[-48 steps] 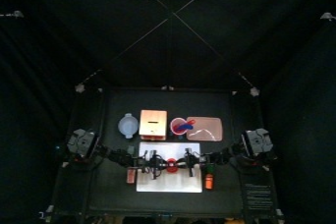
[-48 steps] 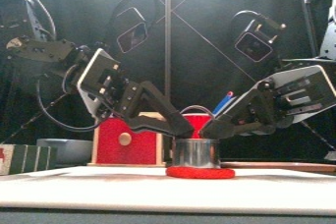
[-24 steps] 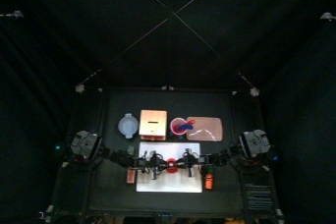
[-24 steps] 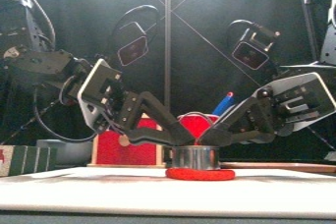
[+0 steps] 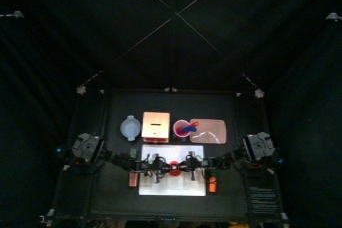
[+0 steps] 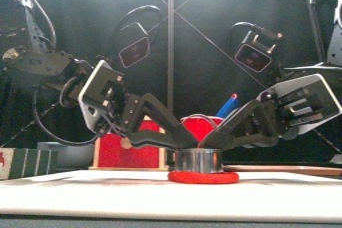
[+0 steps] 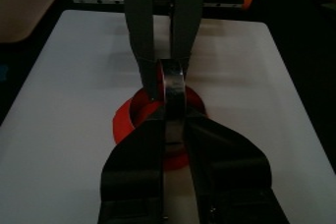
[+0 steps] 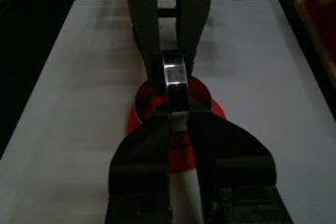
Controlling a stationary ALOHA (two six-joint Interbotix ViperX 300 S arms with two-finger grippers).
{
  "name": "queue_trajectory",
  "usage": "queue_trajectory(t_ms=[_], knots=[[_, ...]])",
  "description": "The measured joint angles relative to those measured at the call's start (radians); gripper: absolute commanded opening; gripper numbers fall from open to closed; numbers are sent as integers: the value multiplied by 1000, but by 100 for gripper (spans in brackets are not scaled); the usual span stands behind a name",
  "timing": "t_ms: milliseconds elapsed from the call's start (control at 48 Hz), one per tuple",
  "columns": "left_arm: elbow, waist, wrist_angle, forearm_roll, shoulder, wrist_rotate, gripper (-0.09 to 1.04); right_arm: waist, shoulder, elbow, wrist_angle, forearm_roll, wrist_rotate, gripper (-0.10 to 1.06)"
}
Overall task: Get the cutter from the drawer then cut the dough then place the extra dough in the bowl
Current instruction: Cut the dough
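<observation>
Booth: black curtains [image 5: 171, 22] all round, black table [image 5: 114, 204], dim light.

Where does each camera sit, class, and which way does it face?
Top view: high above, looking down; both arms flank the white board.
Front view: table's front edge, looking level at the cutter on the dough; both arms show.
Left wrist view: on the left arm, looking along the left gripper to the cutter.
Right wrist view: likewise along the right gripper.
Both wrist views share cutter and dough.

Dough [image 7: 128, 120], cutter [image 7: 168, 76] mostly hidden by fingers [image 7: 138, 164] (both wrist views); box [image 6: 110, 157] half behind left arm [image 6: 100, 92].
</observation>
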Motion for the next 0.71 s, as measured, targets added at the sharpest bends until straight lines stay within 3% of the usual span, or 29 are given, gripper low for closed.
queue_trajectory(t_ms=[229, 521, 708], knots=[[-2, 0, 6, -3, -29, 12, 46, -3, -52, -12, 87, -28, -6, 39], [-9, 8, 46, -3, -80, 84, 77, -6, -118, -63, 262, -31, -2, 41], [-32, 11, 64, -6, -92, 123, 91, -5, -129, -91, 330, -28, -3, 49]])
